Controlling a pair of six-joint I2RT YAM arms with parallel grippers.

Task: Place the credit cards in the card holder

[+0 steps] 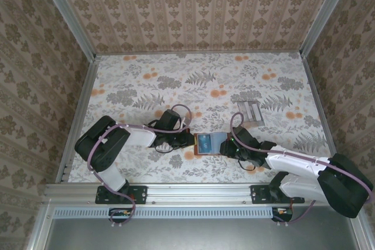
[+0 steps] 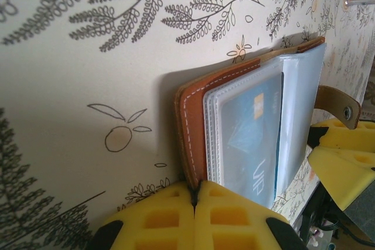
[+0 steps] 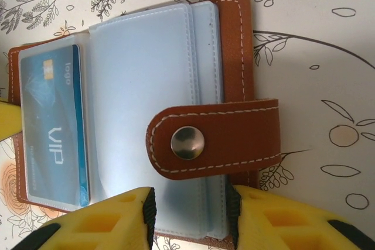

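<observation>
Seemingly mid-task, the card holder (image 1: 208,143) lies open at mid-frame, one blue card (image 3: 53,127) sleeved, left gripper (image 2: 195,196) clamping its leather edge, right gripper (image 3: 190,210) half-open over the sleeves, so next it should fetch the credit cards (image 1: 252,112) lying to the upper right.

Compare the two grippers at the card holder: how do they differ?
The left gripper is shut; the right gripper's jaws stand apart. The left gripper pinches the card holder's leather cover edge; the right gripper straddles its clear sleeves. Both have yellow fingers.
</observation>
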